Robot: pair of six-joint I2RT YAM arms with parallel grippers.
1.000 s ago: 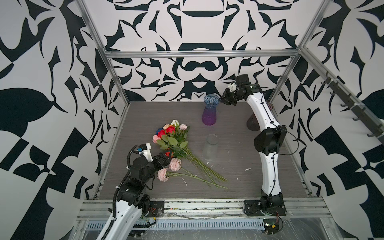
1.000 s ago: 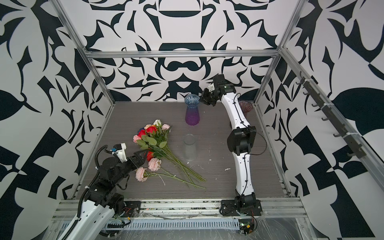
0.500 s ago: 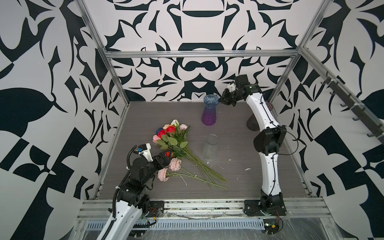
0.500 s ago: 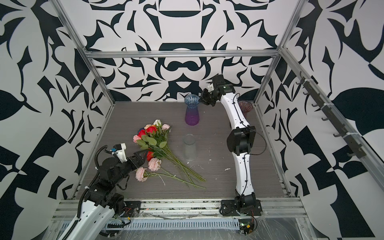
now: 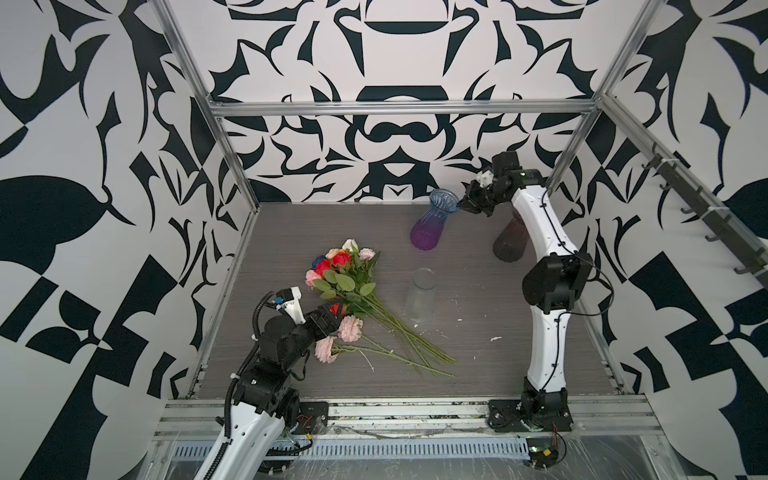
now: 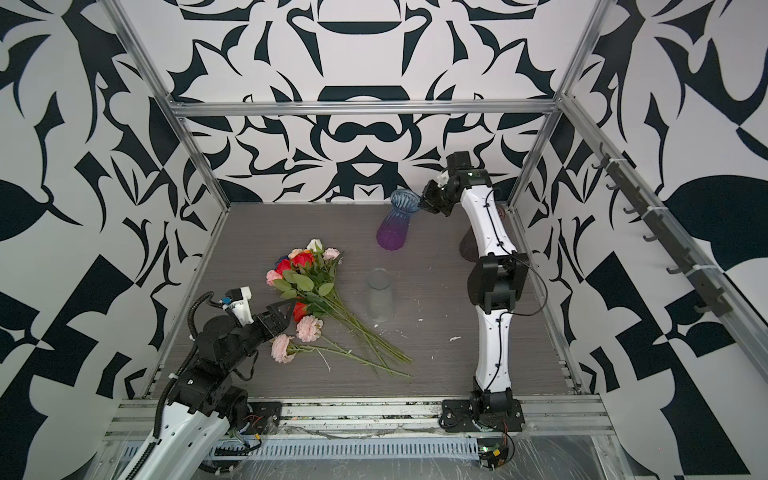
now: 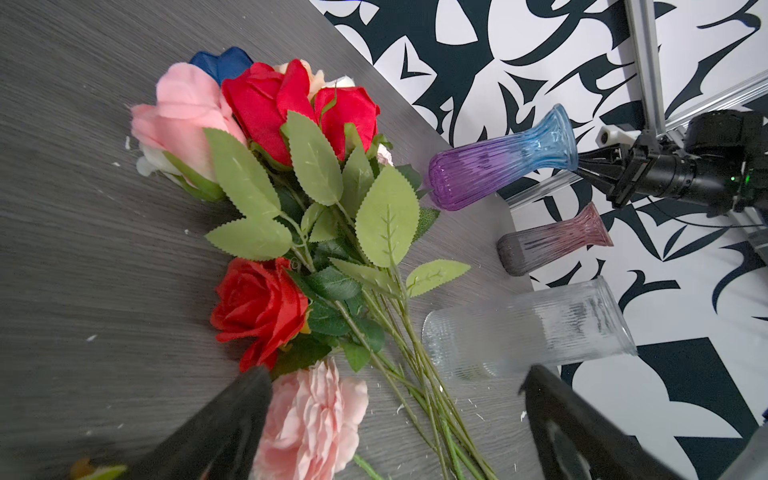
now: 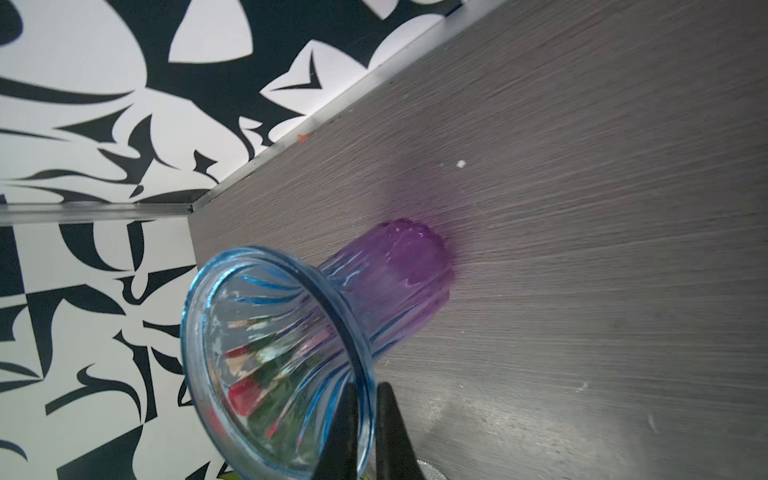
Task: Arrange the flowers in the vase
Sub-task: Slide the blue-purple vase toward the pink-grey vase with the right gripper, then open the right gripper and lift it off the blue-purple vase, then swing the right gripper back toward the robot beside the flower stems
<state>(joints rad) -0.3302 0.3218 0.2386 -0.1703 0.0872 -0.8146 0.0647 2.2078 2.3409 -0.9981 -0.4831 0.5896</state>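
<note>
Both top views showed the flowers (image 5: 353, 286) lying flat, well apart from the purple vase (image 5: 428, 228), none inside yet. The right gripper (image 5: 460, 203) pinched its rim; the left gripper (image 5: 334, 316), far from it, was spread wide.

Nothing legible anywhere in view. No words, labels, brands or numbers on the blue vase (image 5: 428, 226), the clear vase (image 5: 420, 297) or the flowers (image 5: 345, 278); the walls (image 5: 395, 62) carry only abstract black-and-white shapes.
</note>
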